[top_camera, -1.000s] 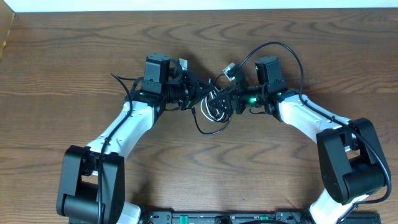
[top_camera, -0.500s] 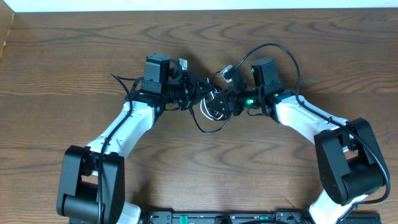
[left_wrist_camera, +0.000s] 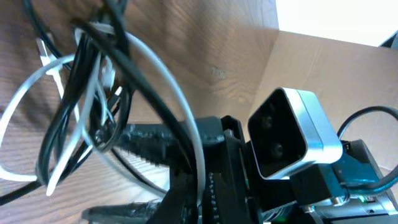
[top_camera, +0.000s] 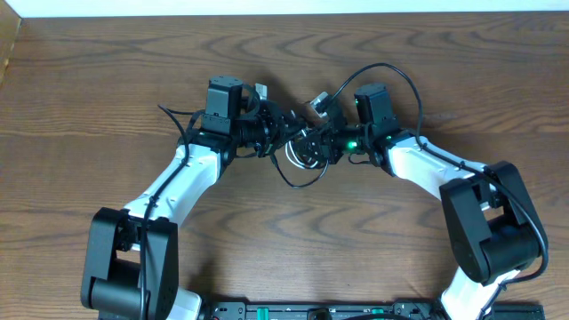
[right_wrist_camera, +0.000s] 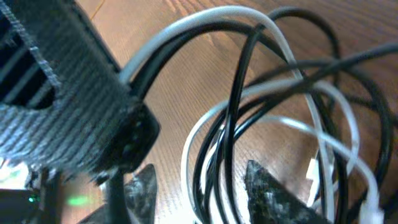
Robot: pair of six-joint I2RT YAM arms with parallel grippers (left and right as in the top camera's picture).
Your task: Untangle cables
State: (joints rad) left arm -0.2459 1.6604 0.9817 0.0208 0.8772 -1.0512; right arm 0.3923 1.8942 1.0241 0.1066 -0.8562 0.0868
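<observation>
Surface: the table (top_camera: 107,80), brown wood, strong wavy grain, matt finish.

Subject: the cables (top_camera: 300,160). One thin black cord (right_wrist_camera: 235,93) and one thin white cord (left_wrist_camera: 186,119), both round, smooth and slightly glossy. They are wound into several loose loops, with strands crossing over each other. The bundle sits just off table centre toward 12 o'clock, between the two arms' tips. One black loop sags out toward 6 o'clock onto the wood.

At the bundle's 9 o'clock is the left gripper (top_camera: 283,135), right up in the tangle. Its finger (right_wrist_camera: 62,106) fills the 9 to 10 o'clock part of the right wrist view: dark, blocky, ribbed. A white and a black strand run side by side in behind its edge. The contact is hidden, so I cannot tell whether it is pinching them.

At the bundle's 3 o'clock is the right gripper (right_wrist_camera: 204,186). Its fingertips (right_wrist_camera: 267,186) are dark, rough and pointed, and set well apart. Several black and white strands pass through the gap unsqueezed. The left wrist view agrees: two ribbed fingers spread, cords crossing in front of the upper one.

Beside them, toward 3 o'clock, is a camera (left_wrist_camera: 292,140) with a rounded white housing and two lenses. Tan cardboard (left_wrist_camera: 329,68) stands at 1 o'clock behind.
</observation>
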